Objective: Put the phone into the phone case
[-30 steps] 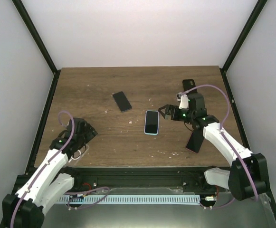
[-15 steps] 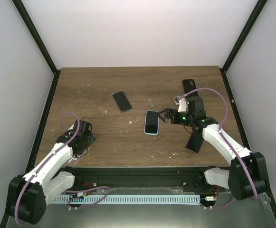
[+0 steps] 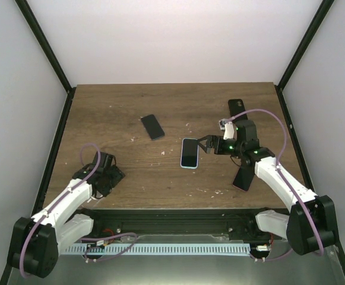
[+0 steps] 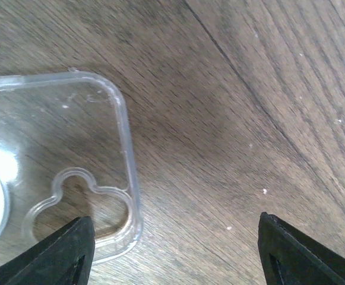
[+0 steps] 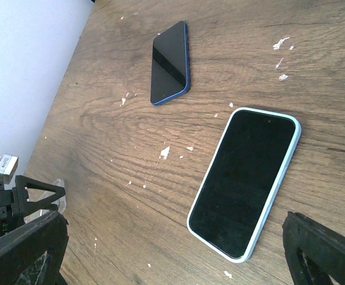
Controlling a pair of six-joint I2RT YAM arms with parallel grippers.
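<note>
The phone [image 3: 189, 153], black-screened with a light blue rim, lies flat at the table's middle; it also fills the right wrist view [image 5: 246, 181]. My right gripper [image 3: 205, 144] stands open just to its right, and in the wrist view [image 5: 172, 252] the phone's near end lies between the spread fingers, untouched. The clear phone case [image 4: 59, 172] lies flat on the wood, its camera cutout corner beside the left finger [image 4: 71, 252]. My left gripper [image 4: 172, 258] is open and low over it, at the near-left of the table [image 3: 108, 173].
A dark blue phone [image 3: 152, 126] lies behind and left of the middle, also in the right wrist view [image 5: 171, 62]. A black phone [image 3: 236, 107] sits at the far right. A dark slab [image 3: 242, 176] lies under my right arm. White crumbs dot the wood.
My left arm has come down toward the case and its jaws have narrowed a little. The right gripper has edged left toward the phone.
</note>
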